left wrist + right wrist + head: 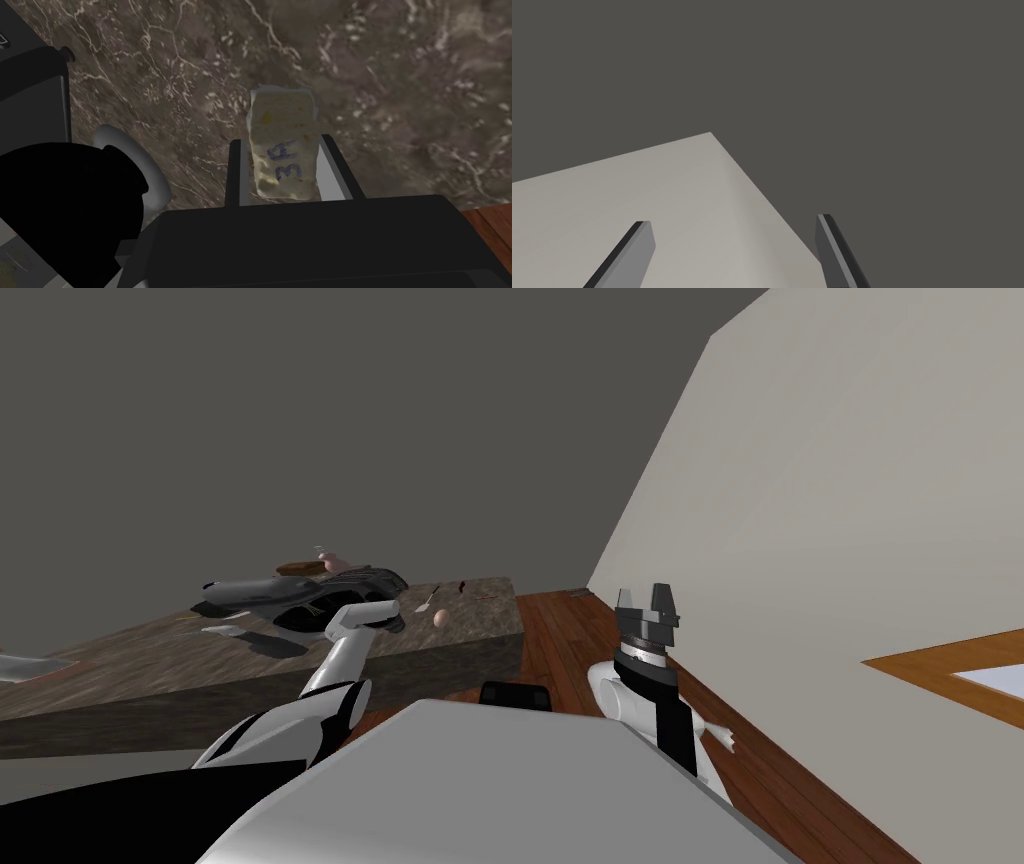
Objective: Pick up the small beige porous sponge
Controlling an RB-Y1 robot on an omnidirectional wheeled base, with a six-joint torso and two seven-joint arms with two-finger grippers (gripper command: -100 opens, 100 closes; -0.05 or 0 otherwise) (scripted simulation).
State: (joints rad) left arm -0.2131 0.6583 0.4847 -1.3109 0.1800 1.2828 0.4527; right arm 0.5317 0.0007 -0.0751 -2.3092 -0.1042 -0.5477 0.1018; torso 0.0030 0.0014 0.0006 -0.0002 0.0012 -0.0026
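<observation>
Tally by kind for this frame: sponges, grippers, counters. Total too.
Sponge: 1, beige with blue marks, between the jaws of the left gripper.
Grippers: 2, left gripper shut on the sponge, right gripper open and holding nothing.
Counter: 1, dark veined stone.
Total: 4.

This looked like a kitchen in a home. A long tabletop point(130, 668) of dark brown, white-veined stone carried a low dark appliance point(300, 588), what seemed a pale spoon point(424, 604) and a small egg-like thing point(440, 616). A beige porous sponge point(285, 145) showed above the same stone. A reddish plank floor point(570, 633), a plain cream wall point(850, 508) and a wood-framed panel point(950, 673) gave it a domestic look.
</observation>
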